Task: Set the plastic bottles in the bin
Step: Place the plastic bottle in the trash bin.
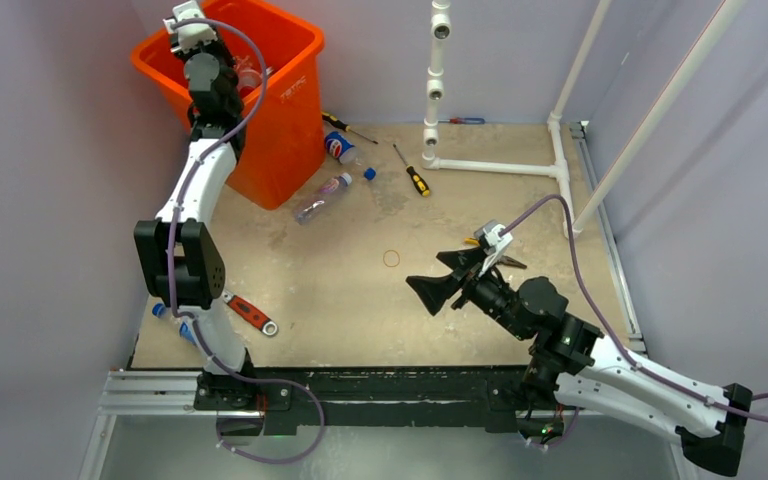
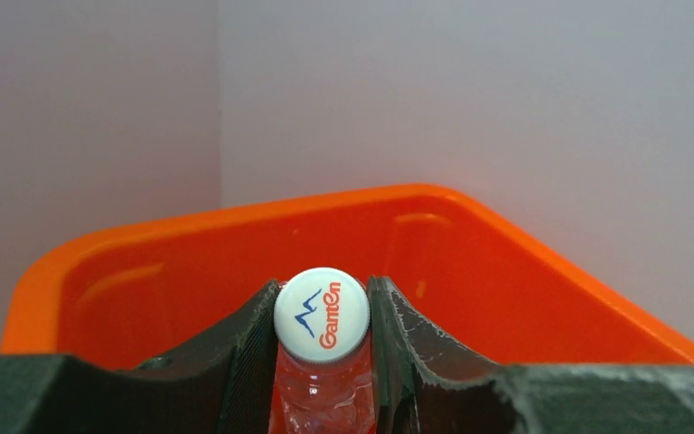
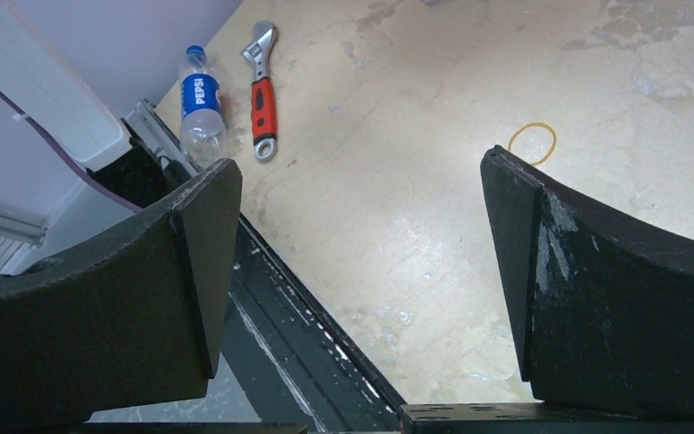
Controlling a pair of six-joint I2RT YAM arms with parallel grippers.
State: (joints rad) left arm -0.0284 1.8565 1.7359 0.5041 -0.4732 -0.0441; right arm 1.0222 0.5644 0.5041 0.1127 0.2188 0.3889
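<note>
While the L claw [image 2: 323, 287] pinches a clear bottle [image 2: 323, 398] just under its white cap, the cap sits btwn the tips and the body hangs down below them. The orange bin [image 2: 524, 271] lies below and ahead, its far wall straight in front. Main risk, imo: the bin's near rim is hidden behind the fingers, so can't tell how far past it the claw is. Top view puts the claw over the mouth, but not by much. If the jaws part here, the heavy body end drops first and could clip that rim and bounce out. R claw [image 3: 361, 167] is spread wide w/ nothing in it, well above the table. A Pepsi bottle [image 3: 201, 104] lies ahead-left of it, just beside a red-handled wrench [image 3: 263, 99]. A sloppy reach there prob shoves or grabs the tool instead.
</note>
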